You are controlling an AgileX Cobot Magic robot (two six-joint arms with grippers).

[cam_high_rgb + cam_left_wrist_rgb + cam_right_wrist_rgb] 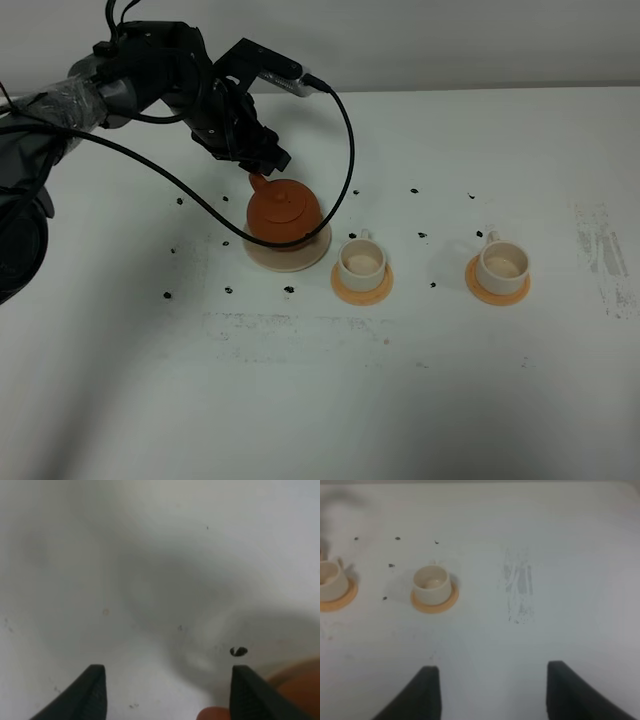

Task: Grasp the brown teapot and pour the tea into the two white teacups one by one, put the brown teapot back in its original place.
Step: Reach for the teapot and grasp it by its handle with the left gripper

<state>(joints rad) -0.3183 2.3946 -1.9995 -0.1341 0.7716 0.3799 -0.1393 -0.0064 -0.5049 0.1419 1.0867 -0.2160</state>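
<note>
Two cylindrical cream teacups (361, 262) (503, 263), one round clay teapot (283, 211).

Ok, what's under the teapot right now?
The teapot sits on a beige saucer. Only the saucer's rim shows, mostly along the front and right. Its middle is covered by the teapot, so whether anything lies there can't be seen.

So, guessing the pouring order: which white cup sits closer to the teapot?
The left cup in the high view, its orange coaster right next to the saucer under the teapot; the other cup stands well off to the right.
</note>
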